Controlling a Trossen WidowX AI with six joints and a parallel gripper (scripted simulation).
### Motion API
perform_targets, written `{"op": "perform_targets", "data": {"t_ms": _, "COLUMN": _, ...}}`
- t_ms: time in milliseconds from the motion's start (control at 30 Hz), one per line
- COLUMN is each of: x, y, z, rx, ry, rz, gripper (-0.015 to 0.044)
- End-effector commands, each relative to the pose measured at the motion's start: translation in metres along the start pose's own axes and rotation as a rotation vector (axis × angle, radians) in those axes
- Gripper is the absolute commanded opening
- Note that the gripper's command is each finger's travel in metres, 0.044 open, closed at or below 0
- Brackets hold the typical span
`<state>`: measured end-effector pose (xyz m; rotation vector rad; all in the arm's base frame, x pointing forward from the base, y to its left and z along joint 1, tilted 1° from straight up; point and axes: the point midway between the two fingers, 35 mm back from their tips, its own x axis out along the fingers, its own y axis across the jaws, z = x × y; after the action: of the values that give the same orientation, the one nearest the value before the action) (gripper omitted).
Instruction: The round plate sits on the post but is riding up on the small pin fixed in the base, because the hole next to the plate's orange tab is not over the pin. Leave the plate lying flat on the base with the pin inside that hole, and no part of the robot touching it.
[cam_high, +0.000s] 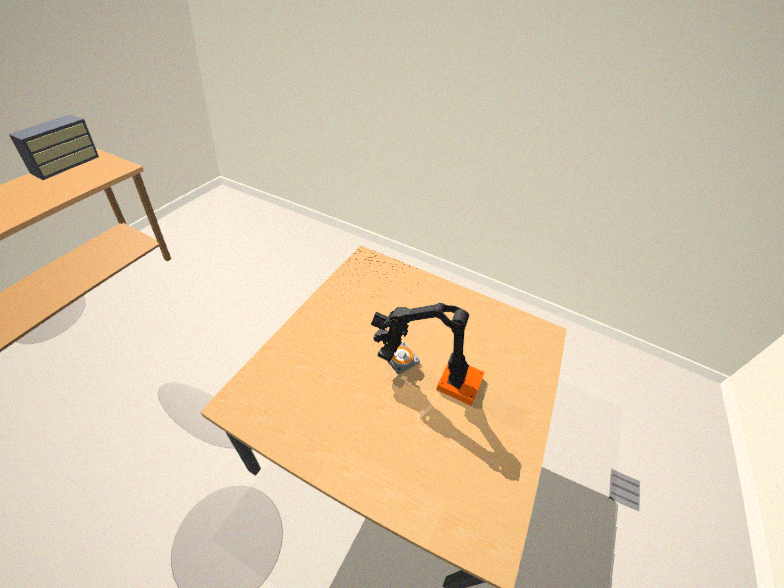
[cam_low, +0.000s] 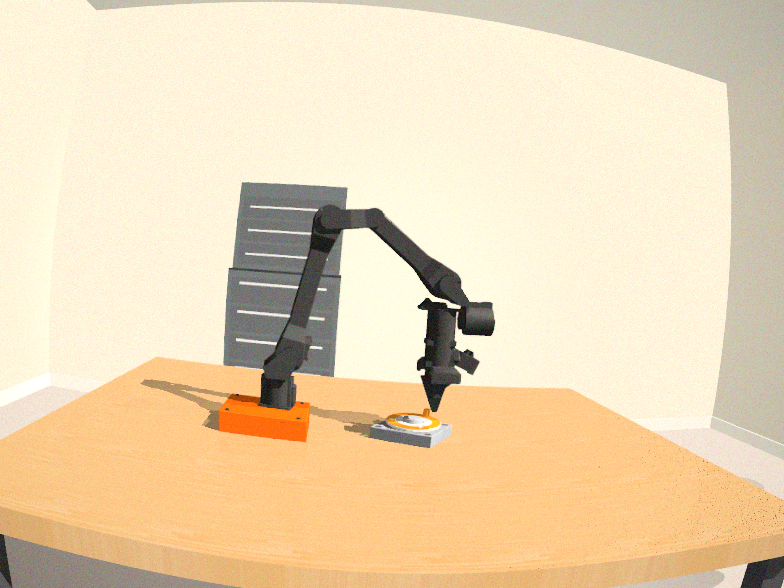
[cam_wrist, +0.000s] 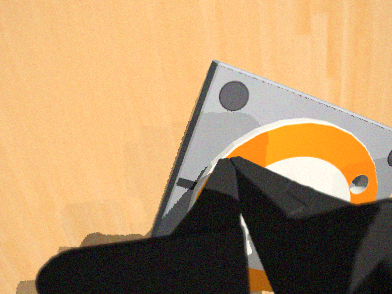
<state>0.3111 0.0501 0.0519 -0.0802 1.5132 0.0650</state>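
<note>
Light wooden tabletop (cam_low: 189, 506) with two things standing on it

An orange rectangular robot mount (cam_low: 264, 418) sits near the middle, toward the far edge. Just beside it, apart from it and nearer the right edge, lies a grey square base block (cam_low: 410, 433).

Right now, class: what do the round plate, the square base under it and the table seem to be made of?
Round plate: flat orange ring around a white centre, probably matte plastic or painted metal; no shine.
Square base: plain pale grey with dark round corner marks, possibly metal or plastic; the look leaves it open.
Table: light wood, with visible grain streaks.
</note>
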Motion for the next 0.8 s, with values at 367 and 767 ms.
{"op": "perform_targets", "data": {"t_ms": 367, "x": 0.004, "y": 0.010, "z": -0.012, "rx": 0.001, "ry": 0.018, "rz": 0.005, "gripper": 0.0000}}
{"op": "perform_targets", "data": {"t_ms": 767, "x": -0.043, "y": 0.008, "z": -0.011, "rx": 0.001, "ry": 0.017, "rz": 0.005, "gripper": 0.0000}}
